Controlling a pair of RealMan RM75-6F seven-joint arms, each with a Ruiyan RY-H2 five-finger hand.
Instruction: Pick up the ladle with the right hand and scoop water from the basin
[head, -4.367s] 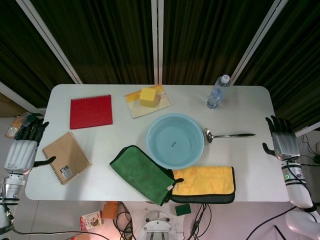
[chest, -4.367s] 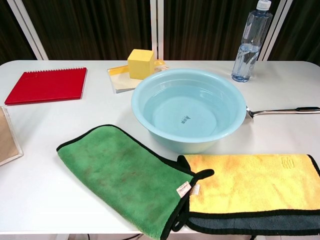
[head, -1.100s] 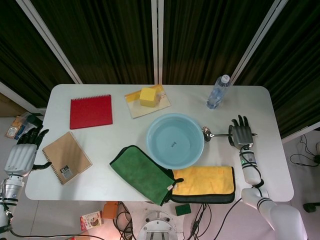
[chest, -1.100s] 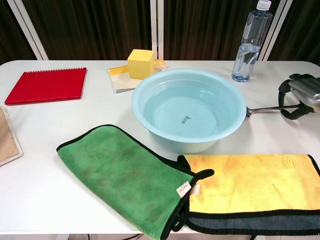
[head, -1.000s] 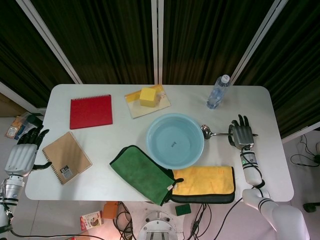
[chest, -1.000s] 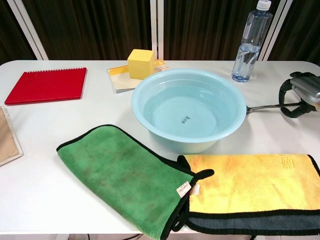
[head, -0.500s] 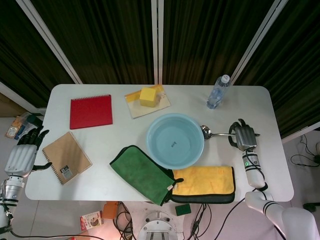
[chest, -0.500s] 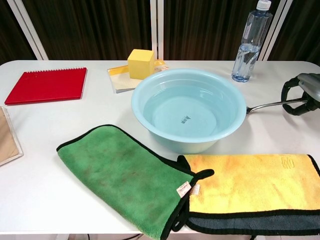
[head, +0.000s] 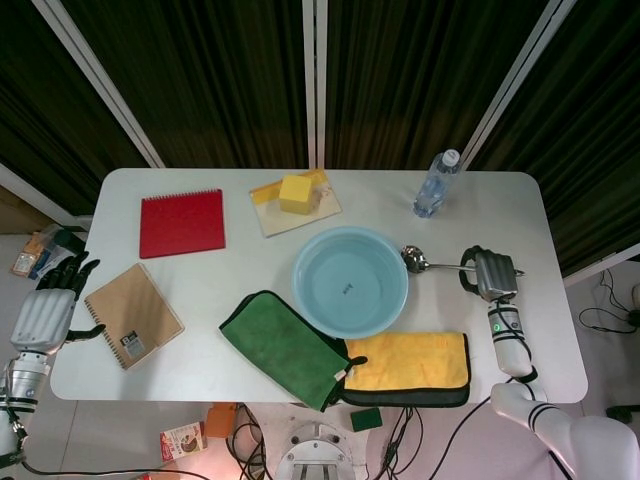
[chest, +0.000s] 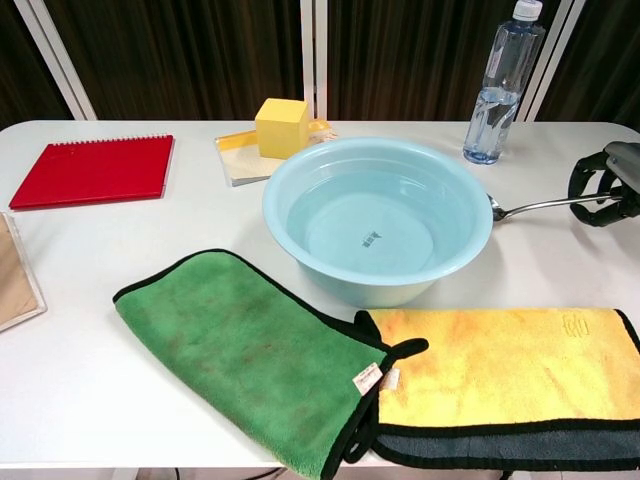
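A: Since the ladle (head: 440, 265) is gripped by its handle in the right hand (head: 492, 274), beside the basin (head: 350, 281), is pickup done?

B: It is judged so. No water has been scooped yet. Nothing is held by the left hand (head: 45, 309), fingers apart.

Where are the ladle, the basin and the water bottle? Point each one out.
ladle (head: 438, 266): head view, on the bare metal handle between bowl and hand.
basin (chest: 300, 168): chest view, on the far left rim.
water bottle (chest: 503, 85): chest view, on the clear body below the cap.
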